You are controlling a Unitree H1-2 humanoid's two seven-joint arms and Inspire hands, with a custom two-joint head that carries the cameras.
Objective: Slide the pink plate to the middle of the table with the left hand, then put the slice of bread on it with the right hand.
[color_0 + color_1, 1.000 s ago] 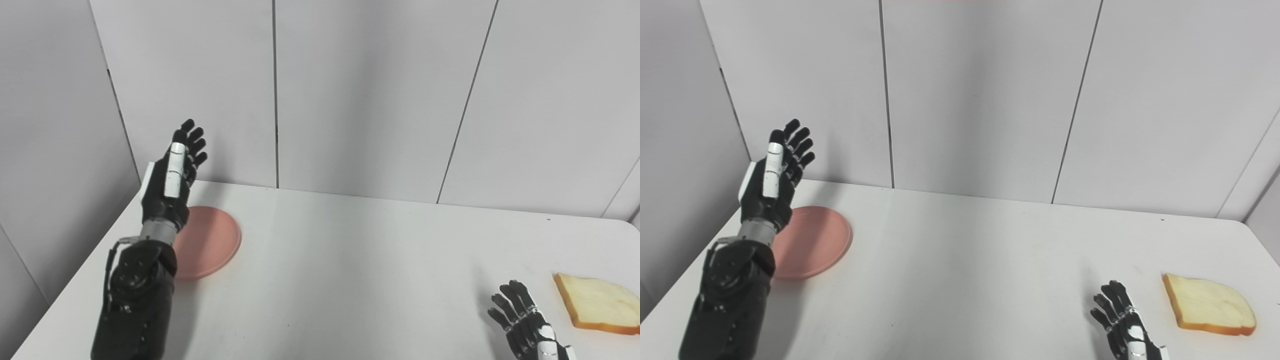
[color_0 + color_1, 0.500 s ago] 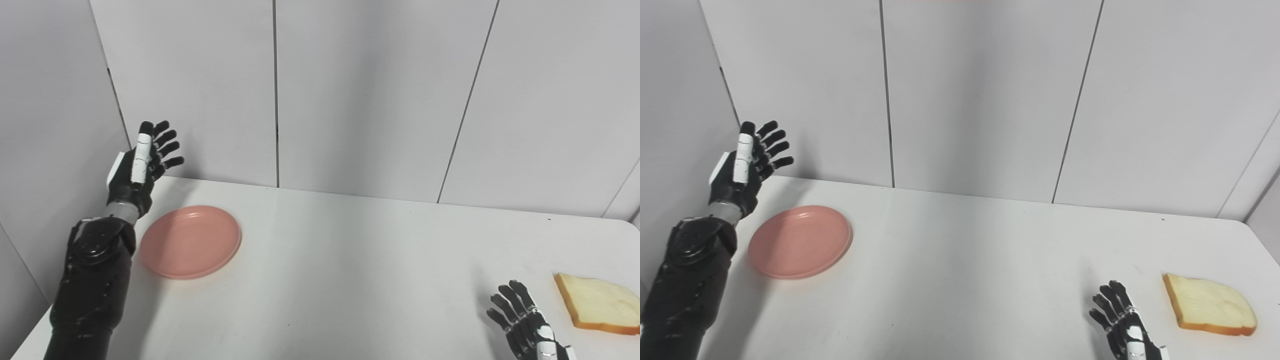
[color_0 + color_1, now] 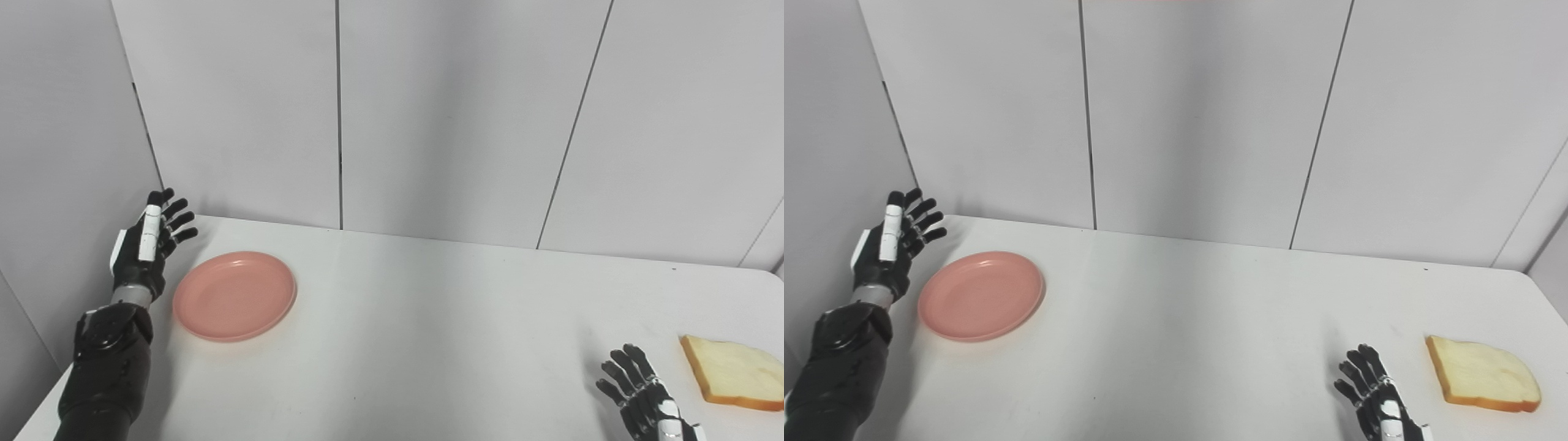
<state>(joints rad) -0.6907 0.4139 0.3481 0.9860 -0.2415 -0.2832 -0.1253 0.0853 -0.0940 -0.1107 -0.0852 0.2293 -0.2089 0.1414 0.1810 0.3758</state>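
The black left hand (image 3: 144,251) hung raised with fingers spread, holding nothing, just left of the round pink plastic plate (image 3: 235,294) lying flat on the white desk (image 3: 429,343); the right hand (image 3: 1377,404) rested spread and empty, the golden-crusted slice of bread (image 3: 1482,373) near its right.

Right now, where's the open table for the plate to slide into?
The wide middle of the table is bare, bordered by the pink plate on the left and the right hand and bread slice on the right. The tight spot is the left edge, where the left hand sits beside the plate.
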